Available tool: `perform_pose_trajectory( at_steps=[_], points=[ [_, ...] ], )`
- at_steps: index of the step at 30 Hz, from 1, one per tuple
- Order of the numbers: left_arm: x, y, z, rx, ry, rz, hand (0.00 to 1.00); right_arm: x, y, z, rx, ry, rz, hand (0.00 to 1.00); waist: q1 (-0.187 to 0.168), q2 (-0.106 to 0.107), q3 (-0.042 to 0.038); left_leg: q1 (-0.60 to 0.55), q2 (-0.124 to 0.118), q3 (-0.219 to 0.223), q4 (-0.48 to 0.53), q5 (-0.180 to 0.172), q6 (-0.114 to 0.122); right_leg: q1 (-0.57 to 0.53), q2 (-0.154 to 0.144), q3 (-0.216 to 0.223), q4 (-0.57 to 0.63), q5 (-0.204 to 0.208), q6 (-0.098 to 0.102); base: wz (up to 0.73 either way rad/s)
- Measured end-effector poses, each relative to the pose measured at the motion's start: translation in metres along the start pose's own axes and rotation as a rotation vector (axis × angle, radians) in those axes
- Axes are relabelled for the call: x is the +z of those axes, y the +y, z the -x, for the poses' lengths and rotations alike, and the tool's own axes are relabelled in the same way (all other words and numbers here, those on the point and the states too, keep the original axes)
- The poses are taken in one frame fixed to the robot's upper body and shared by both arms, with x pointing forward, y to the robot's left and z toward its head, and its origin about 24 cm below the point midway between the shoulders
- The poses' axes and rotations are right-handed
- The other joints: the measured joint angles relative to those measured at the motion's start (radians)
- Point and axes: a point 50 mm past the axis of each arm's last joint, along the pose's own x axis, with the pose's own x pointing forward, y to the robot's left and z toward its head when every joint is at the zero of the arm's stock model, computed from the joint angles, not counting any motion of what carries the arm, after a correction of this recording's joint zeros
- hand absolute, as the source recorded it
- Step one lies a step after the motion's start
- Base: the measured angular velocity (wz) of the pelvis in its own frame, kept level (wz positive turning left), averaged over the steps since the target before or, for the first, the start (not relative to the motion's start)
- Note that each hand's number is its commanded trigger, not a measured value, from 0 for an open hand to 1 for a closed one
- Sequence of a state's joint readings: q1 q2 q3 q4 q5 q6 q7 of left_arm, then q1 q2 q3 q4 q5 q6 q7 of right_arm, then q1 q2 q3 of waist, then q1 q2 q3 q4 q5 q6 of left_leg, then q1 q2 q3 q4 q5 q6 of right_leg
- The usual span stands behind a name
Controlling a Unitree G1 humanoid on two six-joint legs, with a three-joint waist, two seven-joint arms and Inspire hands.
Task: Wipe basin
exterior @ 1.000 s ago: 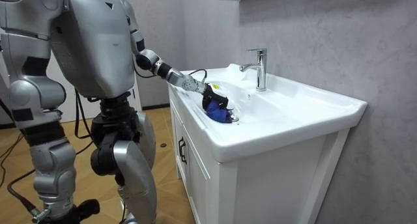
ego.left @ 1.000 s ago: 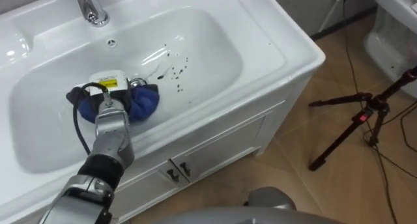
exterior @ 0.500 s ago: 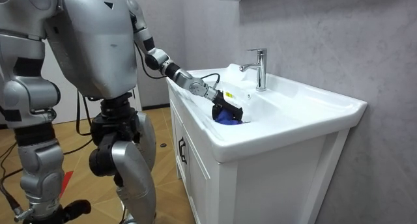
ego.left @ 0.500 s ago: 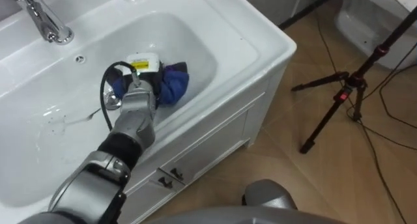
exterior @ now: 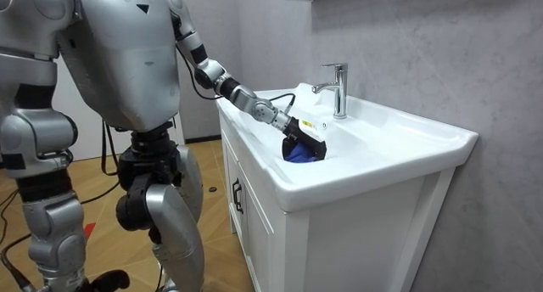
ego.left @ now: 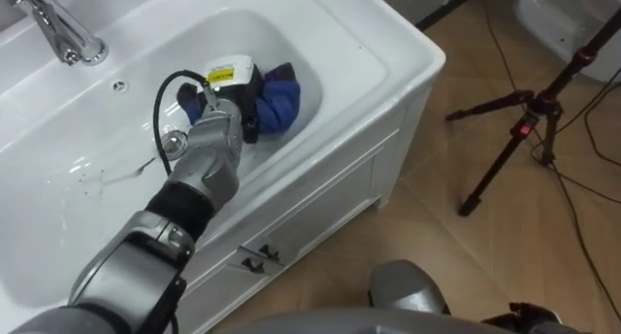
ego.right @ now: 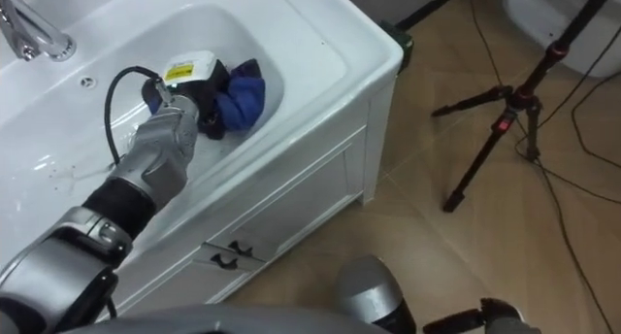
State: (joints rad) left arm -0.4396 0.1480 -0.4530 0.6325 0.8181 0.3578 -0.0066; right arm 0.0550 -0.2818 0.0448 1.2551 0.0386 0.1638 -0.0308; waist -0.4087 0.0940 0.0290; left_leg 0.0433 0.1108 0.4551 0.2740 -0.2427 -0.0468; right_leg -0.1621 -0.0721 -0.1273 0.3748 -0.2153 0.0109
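The white basin (ego.left: 393,45) is set in a vanity top, and a blue cloth (ego.left: 282,99) lies at its right side, close to the right wall. My left hand (ego.left: 219,132) reaches in from the lower left and sits on the cloth with its dark fingers curled into it. A white tag with a yellow label rides on the back of the hand. In the room view the hand (exterior: 303,136) holds the cloth (exterior: 299,154) down inside the bowl, in front of the tap. I stand at the cabinet's front, leaning the left arm over the rim.
A chrome tap (ego.left: 60,30) stands at the back left of the basin, with an overflow hole (ego.left: 119,85) below it. White cabinet doors (ego.left: 301,227) hang under the basin. A black tripod (ego.left: 529,130) and cables stand on the wooden floor to the right.
My left hand has swept the blue cloth from the middle of the bowl to its right side. The dark specks seen there a second ago are gone from sight. The head camera shifted as well.
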Motion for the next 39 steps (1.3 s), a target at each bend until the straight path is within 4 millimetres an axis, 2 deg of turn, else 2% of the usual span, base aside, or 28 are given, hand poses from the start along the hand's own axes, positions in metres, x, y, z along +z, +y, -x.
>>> perform_pose_trajectory(
  at_steps=[4,5,6,7,8,10,14,17,18,19,21,24,26,28,30,32,33,36,39],
  points=[
    [0.001,0.008,0.000,0.023,-0.031,0.019,1.00,-0.005,0.000,0.000,-0.002,0.014,0.001,0.00,0.001,0.011,-0.0042,-0.016,-0.001,0.000,0.002,0.000,0.000,-0.022,-0.002,0.001,0.013,-0.002,-0.001,-0.01],
    [-0.001,0.008,0.000,0.022,-0.031,0.019,1.00,-0.009,0.000,0.000,-0.001,0.022,0.002,0.00,0.001,0.005,-0.0007,-0.013,0.000,0.000,0.001,0.000,0.000,-0.022,-0.002,0.002,0.023,-0.003,-0.003,-0.05],
    [-0.004,0.010,0.000,0.025,-0.030,0.015,1.00,-0.012,0.000,0.000,-0.001,0.028,0.004,0.00,0.003,0.013,-0.0049,-0.012,0.000,-0.002,0.002,0.000,0.000,-0.019,-0.002,0.002,0.026,-0.004,-0.005,-0.04],
    [-0.005,0.011,0.000,0.027,-0.032,0.012,1.00,-0.013,-0.001,0.000,-0.001,0.031,0.005,0.00,0.003,0.006,0.0002,-0.012,0.000,-0.003,0.002,0.000,0.000,-0.020,-0.002,0.001,0.028,-0.004,-0.006,0.00],
    [-0.006,0.011,0.000,0.029,-0.034,0.009,1.00,-0.015,0.000,0.000,0.000,0.036,0.004,0.00,0.003,0.011,-0.0018,-0.012,0.001,-0.002,0.002,0.000,0.000,-0.021,-0.001,0.001,0.032,-0.005,-0.007,0.00],
    [-0.007,0.011,0.000,0.029,-0.032,0.005,1.00,-0.018,-0.001,0.000,-0.001,0.040,0.002,0.00,0.003,0.005,0.0025,-0.009,0.002,0.006,0.002,0.000,0.000,-0.022,-0.001,0.001,0.038,-0.006,-0.008,-0.02],
    [-0.016,0.013,-0.001,0.035,-0.016,-0.024,1.00,-0.019,-0.003,0.001,-0.020,0.029,-0.023,0.00,0.007,0.003,0.0041,-0.004,0.002,0.017,0.003,0.000,0.000,-0.029,0.003,0.017,0.044,-0.009,-0.013,-0.13],
    [-0.037,0.006,-0.003,0.030,0.053,-0.048,1.00,-0.019,-0.005,0.001,-0.032,0.031,-0.044,0.00,0.036,-0.001,0.0053,0.003,0.002,0.034,0.002,0.001,-0.001,-0.044,0.012,0.048,0.056,-0.008,-0.018,-0.32],
    [-0.042,0.005,-0.003,0.025,0.071,-0.056,1.00,-0.018,-0.005,0.001,-0.035,0.027,-0.045,0.00,0.037,0.000,0.0047,0.003,0.002,0.034,0.002,0.001,-0.001,-0.047,0.012,0.049,0.057,-0.008,-0.019,-0.21],
    [-0.052,0.003,-0.003,0.013,0.099,-0.066,1.00,-0.017,-0.005,0.001,-0.040,0.023,-0.049,0.00,0.041,0.006,0.0002,0.002,0.004,0.035,0.002,0.001,-0.002,-0.048,0.015,0.049,0.058,-0.007,-0.020,-0.05],
    [-0.066,0.002,-0.002,0.008,0.142,-0.097,1.00,-0.024,-0.006,0.002,-0.044,0.041,-0.076,0.00,0.061,0.000,0.0004,0.006,0.006,0.035,0.004,0.002,-0.003,-0.048,0.021,0.058,0.062,-0.006,-0.023,-0.05],
    [-0.114,-0.001,0.006,-0.017,0.281,-0.145,1.00,-0.027,-0.010,0.002,-0.057,0.042,-0.115,0.00,0.084,-0.005,-0.0006,0.002,0.010,0.035,0.005,0.003,-0.006,-0.049,0.024,0.055,0.068,-0.009,-0.029,0.00],
    [-0.130,0.000,0.012,-0.021,0.326,-0.164,1.00,-0.030,-0.010,0.002,-0.056,0.050,-0.114,0.00,0.101,-0.009,-0.0032,-0.004,0.014,0.034,0.020,0.003,-0.006,-0.051,0.021,0.048,0.072,-0.012,-0.030,0.12],
    [-0.147,-0.002,0.019,-0.029,0.371,-0.195,1.00,-0.034,-0.011,0.002,-0.055,0.060,-0.114,0.00,0.132,-0.007,-0.0106,-0.015,0.020,0.028,0.039,0.003,-0.007,-0.051,0.021,0.042,0.072,-0.012,-0.032,0.05],
    [-0.177,-0.019,0.039,-0.079,0.468,-0.194,1.00,-0.035,-0.015,0.002,-0.070,0.061,-0.127,0.00,0.144,0.005,-0.0241,-0.012,0.024,0.010,0.045,0.003,-0.007,-0.037,0.021,0.027,0.073,-0.012,-0.035,0.04],
    [-0.191,-0.032,0.050,-0.123,0.528,-0.196,1.00,-0.040,-0.015,0.003,-0.071,0.073,-0.132,0.00,0.147,0.004,-0.0235,0.006,0.026,0.003,0.043,0.003,-0.007,-0.013,0.020,0.013,0.071,-0.014,-0.037,0.20],
    [-0.194,-0.033,0.054,-0.111,0.537,-0.214,1.00,-0.042,-0.015,0.003,-0.072,0.079,-0.142,0.00,0.161,0.003,-0.0233,0.016,0.026,-0.002,0.039,0.003,-0.007,0.000,0.019,0.008,0.070,-0.016,-0.037,0.20],
    [-0.195,-0.031,0.054,-0.109,0.535,-0.260,1.00,-0.042,-0.016,0.003,-0.073,0.077,-0.170,0.00,0.169,-0.005,-0.0213,0.018,0.020,-0.005,0.030,0.004,-0.008,0.011,0.006,-0.014,0.060,-0.025,-0.035,0.25],
    [-0.196,-0.033,0.058,-0.116,0.517,-0.363,1.00,-0.040,-0.017,0.003,-0.077,0.069,-0.188,0.00,0.197,-0.010,-0.0285,0.020,0.012,-0.003,0.025,0.005,-0.010,0.006,0.003,-0.004,0.071,-0.026,-0.031,0.01]
  ],
)
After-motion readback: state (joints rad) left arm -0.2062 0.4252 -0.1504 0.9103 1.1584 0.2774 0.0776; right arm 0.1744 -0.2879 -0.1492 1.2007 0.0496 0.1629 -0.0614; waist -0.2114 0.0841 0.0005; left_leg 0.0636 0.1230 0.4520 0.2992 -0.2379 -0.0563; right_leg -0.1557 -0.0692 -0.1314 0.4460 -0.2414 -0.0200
